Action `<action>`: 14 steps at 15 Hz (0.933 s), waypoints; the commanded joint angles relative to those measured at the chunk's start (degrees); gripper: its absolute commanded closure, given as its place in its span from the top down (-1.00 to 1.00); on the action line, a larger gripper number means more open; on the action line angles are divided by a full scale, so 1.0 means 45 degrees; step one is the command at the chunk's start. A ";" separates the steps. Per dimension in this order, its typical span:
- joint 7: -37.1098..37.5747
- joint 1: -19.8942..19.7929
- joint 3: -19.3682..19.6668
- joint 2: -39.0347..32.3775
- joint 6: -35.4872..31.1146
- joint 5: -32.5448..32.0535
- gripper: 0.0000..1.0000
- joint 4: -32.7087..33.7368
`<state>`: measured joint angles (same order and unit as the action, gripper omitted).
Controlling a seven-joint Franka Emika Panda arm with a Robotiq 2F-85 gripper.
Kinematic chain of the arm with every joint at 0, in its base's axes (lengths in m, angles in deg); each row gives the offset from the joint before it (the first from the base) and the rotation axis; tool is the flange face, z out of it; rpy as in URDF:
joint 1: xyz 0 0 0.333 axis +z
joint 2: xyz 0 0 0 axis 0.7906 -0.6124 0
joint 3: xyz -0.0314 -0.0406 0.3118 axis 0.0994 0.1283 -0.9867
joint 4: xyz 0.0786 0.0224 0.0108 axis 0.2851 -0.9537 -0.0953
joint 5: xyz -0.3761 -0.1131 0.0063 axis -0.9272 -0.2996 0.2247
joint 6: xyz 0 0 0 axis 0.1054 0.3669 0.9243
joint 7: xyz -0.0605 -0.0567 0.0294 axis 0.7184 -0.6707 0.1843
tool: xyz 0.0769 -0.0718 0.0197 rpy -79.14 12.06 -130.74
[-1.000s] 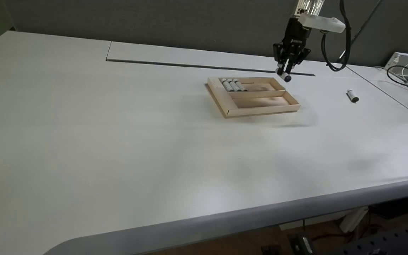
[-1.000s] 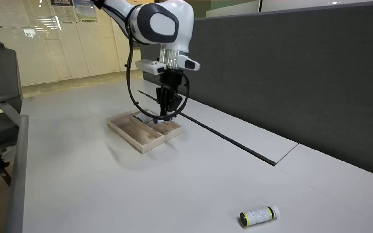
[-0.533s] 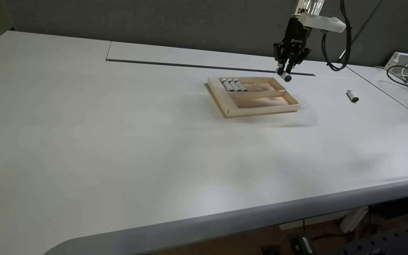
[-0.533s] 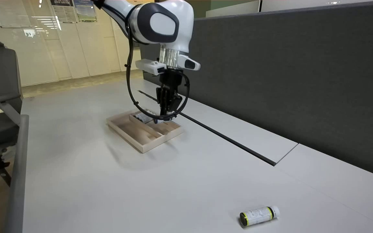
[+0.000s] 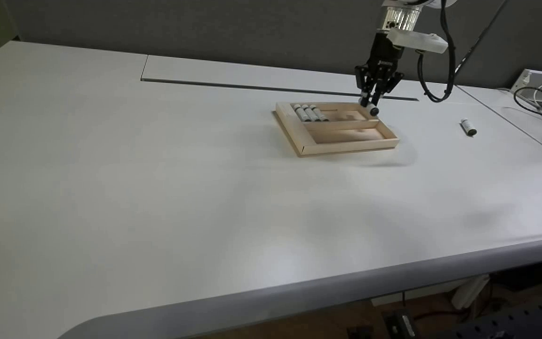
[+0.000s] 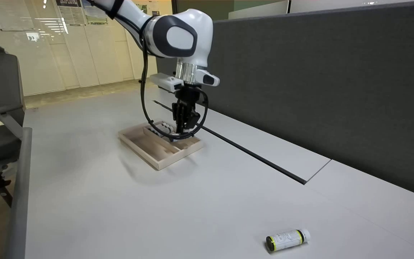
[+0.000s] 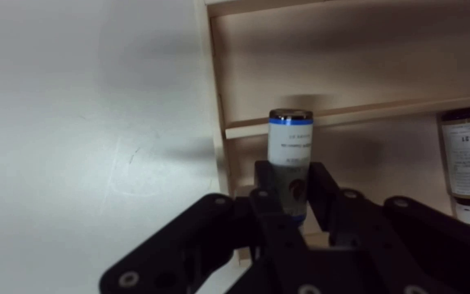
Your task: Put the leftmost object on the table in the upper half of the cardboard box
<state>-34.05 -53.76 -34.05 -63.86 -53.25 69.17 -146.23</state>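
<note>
Gripper [image 7: 291, 172] clamped on blue-banded vial [image 7: 290, 134], wrist-view centre; parted only by the vial's width. Label [image 7: 289, 152] print: small, blurred, illegible. Cardboard box [image 5: 346, 149] upper right of centre in an exterior view; vial at its right end, contact unclear.

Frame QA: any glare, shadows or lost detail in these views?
Wrist view: glare on the table beside the box, soft shadows on its floor, gripper nearly black, print on the held bottle too soft to read reliably. In an exterior view: pale glare by the grey edge strip. In an exterior view: light reflections on the glossy wall.
</note>
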 commanded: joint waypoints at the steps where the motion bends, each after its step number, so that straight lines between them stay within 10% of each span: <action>1: 0.0422 0.0058 -0.0152 -0.0567 0.0297 -0.0084 -0.87 0.0844; 14: 0.0296 0.0463 -0.0532 -0.1166 0.0030 -0.0097 -0.87 0.1613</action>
<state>-34.05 -52.14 -36.04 -67.83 -53.76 69.19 -141.59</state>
